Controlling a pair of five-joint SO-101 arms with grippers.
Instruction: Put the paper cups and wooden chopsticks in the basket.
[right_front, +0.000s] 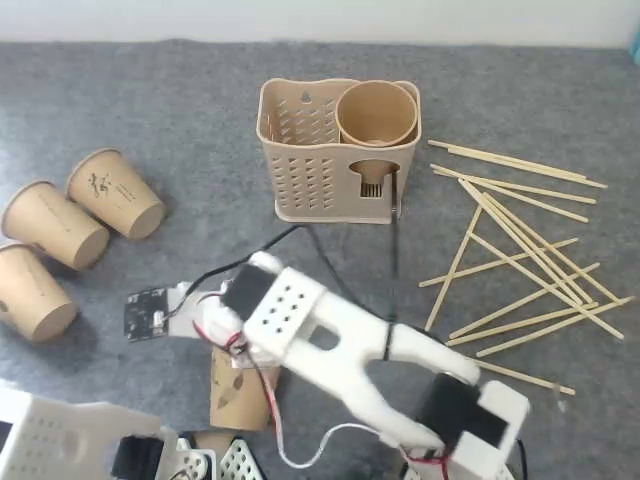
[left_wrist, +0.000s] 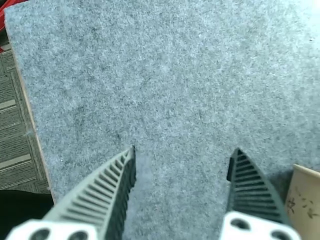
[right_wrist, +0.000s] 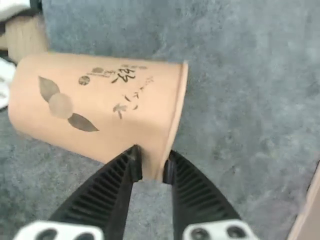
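Observation:
A paper cup (right_wrist: 100, 105) lies on its side on the grey felt, and my right gripper (right_wrist: 150, 160) is shut on its rim wall. In the high view this cup (right_front: 240, 395) lies near the front edge under the white right arm (right_front: 310, 330). My left gripper (left_wrist: 182, 155) is open over bare felt, with the edge of a cup (left_wrist: 306, 202) just beside one finger. The beige basket (right_front: 300, 170) stands at the back centre with one cup (right_front: 377, 112) upright in its right compartment. Three more cups (right_front: 115, 192) lie at the left. Several wooden chopsticks (right_front: 520, 250) are scattered at the right.
The felt mat's edge (left_wrist: 27, 120) runs close beside my left gripper, with floor beyond it. The left arm's white forearm shows at the front left corner. A black cable (right_front: 330, 265) trails from the wrist camera back to the right arm.

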